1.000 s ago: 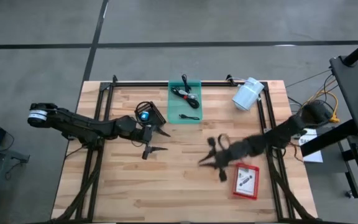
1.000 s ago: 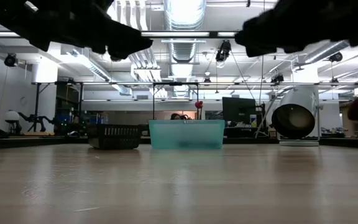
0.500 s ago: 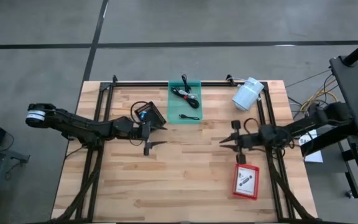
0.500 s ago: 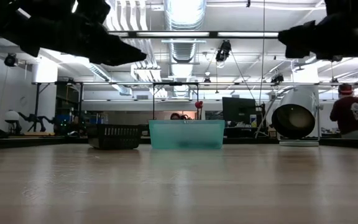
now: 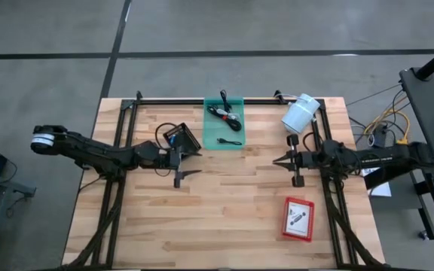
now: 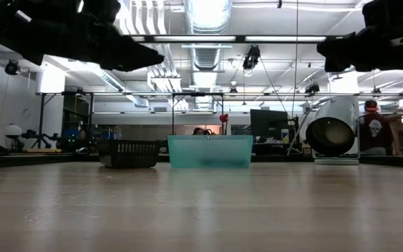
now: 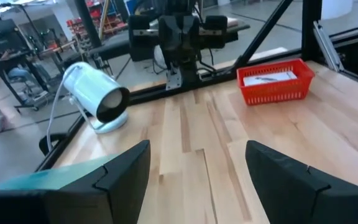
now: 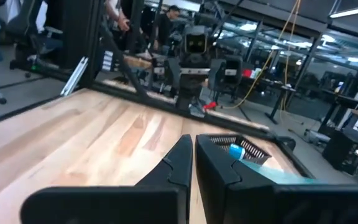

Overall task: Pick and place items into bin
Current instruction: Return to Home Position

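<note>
A teal bin (image 5: 224, 124) at the table's far middle holds coiled black cable (image 5: 223, 113) and a small black piece (image 5: 230, 141). A red tray (image 5: 298, 218) at the near right holds a flat white packet with a small black tool (image 5: 297, 218) on it. My left gripper (image 5: 194, 164) is open and empty above the table, near of a black basket (image 5: 181, 137). My right gripper (image 5: 276, 160) is shut and empty, pointing toward the table's left, between the bin and the red tray. The other items are not in view.
A white cylinder (image 5: 300, 114) lies at the far right corner. The black basket holds a blue object (image 8: 235, 149). Dark frame rails run along the table's left, right and far sides. Bare wood lies between the two grippers. A person (image 6: 373, 133) stands in the room beyond.
My right gripper has drawn back from the table's middle near the red tray, toward the right and far edges, and has turned level so that it points toward the table's left. My left gripper has stayed open and nearly still.
</note>
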